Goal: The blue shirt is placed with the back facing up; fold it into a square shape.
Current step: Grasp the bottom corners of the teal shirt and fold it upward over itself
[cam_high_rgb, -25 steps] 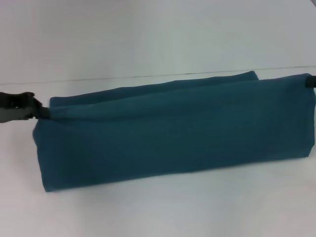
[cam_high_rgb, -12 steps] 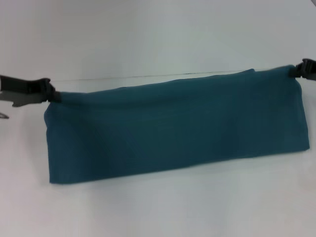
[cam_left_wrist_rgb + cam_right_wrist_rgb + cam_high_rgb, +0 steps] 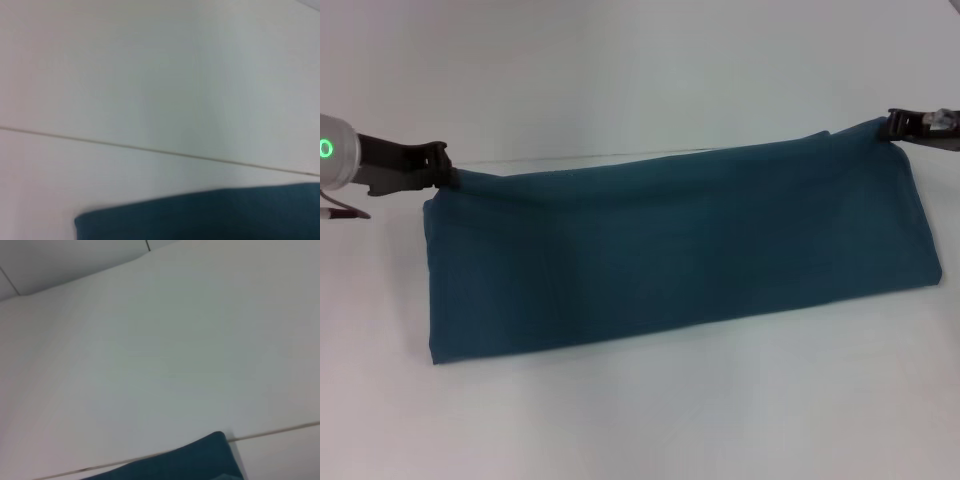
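The blue shirt point(image 3: 670, 250) lay on the white table point(image 3: 650, 420) as a long folded band; the left gripper point(image 3: 442, 176) was pinched shut on its far left corner and the right gripper point(image 3: 892, 125) on its far right corner, both jaws narrow on cloth. The step in hand looked like laying the folded edge down flat; to do it well, both corners needed lowering together with the cloth kept lightly taut between them, so the far edge landed straight and no crease ran through the middle; letting go should wait until the corners rested on the table. The band's long axis ran left to right across the table, its right end lying somewhat farther from the robot than its left.
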Robot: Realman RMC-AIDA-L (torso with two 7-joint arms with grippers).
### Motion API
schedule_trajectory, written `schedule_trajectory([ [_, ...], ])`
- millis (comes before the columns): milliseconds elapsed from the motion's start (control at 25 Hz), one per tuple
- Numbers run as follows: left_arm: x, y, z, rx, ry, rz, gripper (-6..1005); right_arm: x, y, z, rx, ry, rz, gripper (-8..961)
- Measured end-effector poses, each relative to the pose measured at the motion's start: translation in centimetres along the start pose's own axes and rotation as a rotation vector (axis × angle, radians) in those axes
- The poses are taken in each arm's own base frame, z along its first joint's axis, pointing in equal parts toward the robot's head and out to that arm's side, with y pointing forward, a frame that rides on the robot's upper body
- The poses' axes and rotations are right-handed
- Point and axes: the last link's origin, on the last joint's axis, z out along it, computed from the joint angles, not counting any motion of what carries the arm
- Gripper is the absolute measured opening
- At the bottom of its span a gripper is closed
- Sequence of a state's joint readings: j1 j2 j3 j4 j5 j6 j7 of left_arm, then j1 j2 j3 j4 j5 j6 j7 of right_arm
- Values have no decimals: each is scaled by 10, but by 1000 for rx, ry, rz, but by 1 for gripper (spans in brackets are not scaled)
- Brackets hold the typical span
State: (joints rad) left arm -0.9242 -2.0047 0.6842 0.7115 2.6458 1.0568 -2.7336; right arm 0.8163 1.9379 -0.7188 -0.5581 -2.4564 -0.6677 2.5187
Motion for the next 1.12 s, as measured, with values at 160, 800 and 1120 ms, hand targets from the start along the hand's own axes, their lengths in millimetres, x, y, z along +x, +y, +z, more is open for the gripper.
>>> schedule_trajectory([
  [160, 3, 2, 0, 2, 14, -3, 32, -3, 7, 6, 20, -24, -22, 29],
  [800, 11, 0, 0, 26, 80, -28, 32, -22, 28, 10, 10, -72, -69, 67],
  [1120, 13, 3, 2, 31, 93, -12, 31, -25, 32, 12, 24, -94, -90, 117],
])
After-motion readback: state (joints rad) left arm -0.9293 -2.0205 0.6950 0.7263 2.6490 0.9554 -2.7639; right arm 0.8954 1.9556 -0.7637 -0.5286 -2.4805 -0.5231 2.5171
